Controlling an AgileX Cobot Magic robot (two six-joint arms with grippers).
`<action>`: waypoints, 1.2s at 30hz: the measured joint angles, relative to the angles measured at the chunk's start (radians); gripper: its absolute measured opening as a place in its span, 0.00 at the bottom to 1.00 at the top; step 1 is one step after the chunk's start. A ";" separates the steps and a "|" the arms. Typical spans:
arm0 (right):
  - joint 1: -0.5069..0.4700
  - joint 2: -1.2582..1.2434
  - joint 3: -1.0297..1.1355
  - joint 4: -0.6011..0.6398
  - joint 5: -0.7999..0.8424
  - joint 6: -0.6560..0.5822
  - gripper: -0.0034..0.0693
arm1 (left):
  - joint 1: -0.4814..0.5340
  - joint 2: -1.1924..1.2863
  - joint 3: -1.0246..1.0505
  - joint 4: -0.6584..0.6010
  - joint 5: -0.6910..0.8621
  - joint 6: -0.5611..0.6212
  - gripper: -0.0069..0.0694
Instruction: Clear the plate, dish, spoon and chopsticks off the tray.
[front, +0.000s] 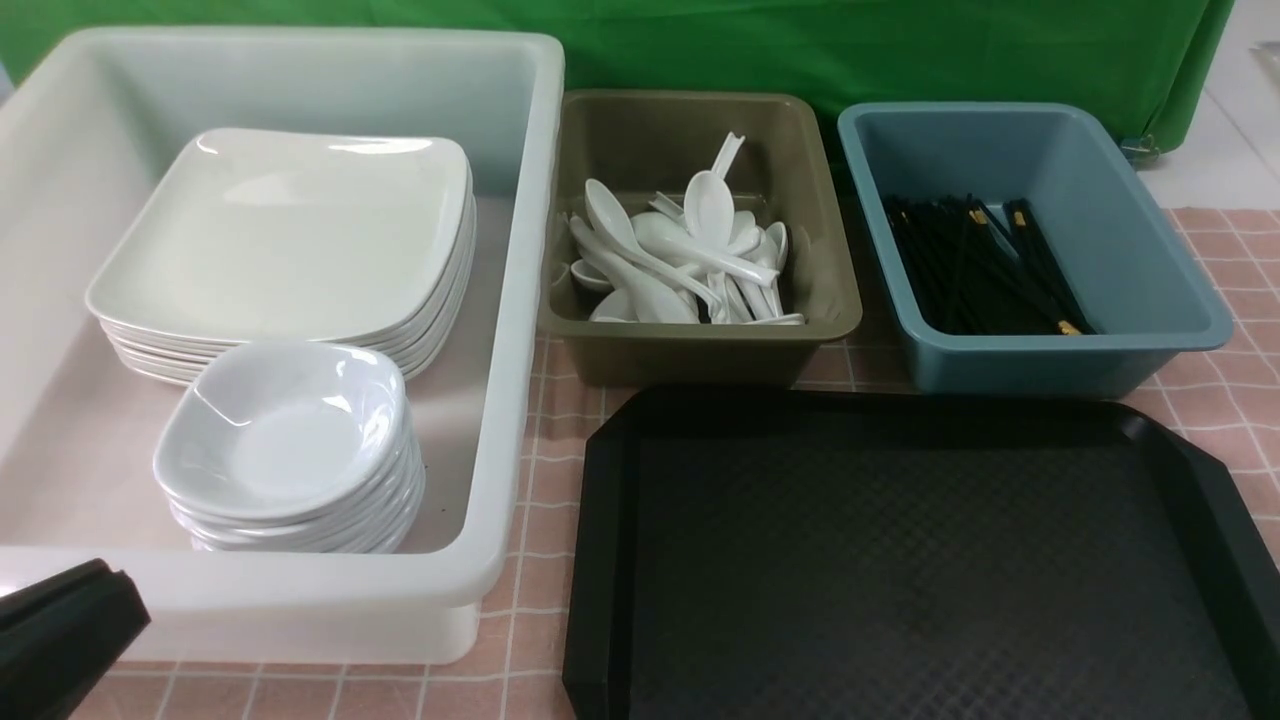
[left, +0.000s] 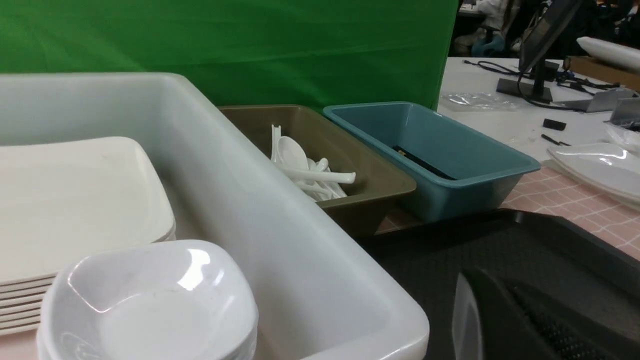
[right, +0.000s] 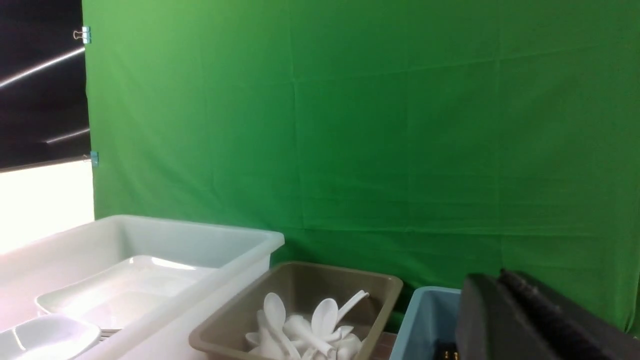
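Front view is showing the desk under a pink checked cloth. The white tub is sitting on the robot's left, holding a stack of plates with a stack of dishes touching its near edge. The black tray is lying right of the tub, nearer the robot, its surface showing nothing on it. Beyond the tray, the olive tub is holding a heap of spoons, and the blue tub beside it is holding the chopsticks. The left gripper is showing only as a dark edge by the white tub's near corner; it is shut, and nothing is seen in it. The right gripper is appearing only in its wrist view, jaws looking closed together, holding nothing visible.
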 joint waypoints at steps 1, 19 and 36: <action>0.000 0.000 0.000 0.000 0.000 0.000 0.17 | 0.000 0.000 0.000 0.004 0.000 0.000 0.09; 0.000 0.000 0.000 0.000 0.000 0.002 0.24 | 0.001 0.000 0.002 0.086 -0.005 -0.020 0.09; 0.000 0.000 0.000 0.000 -0.001 0.002 0.30 | 0.339 -0.106 0.337 0.360 -0.293 -0.213 0.09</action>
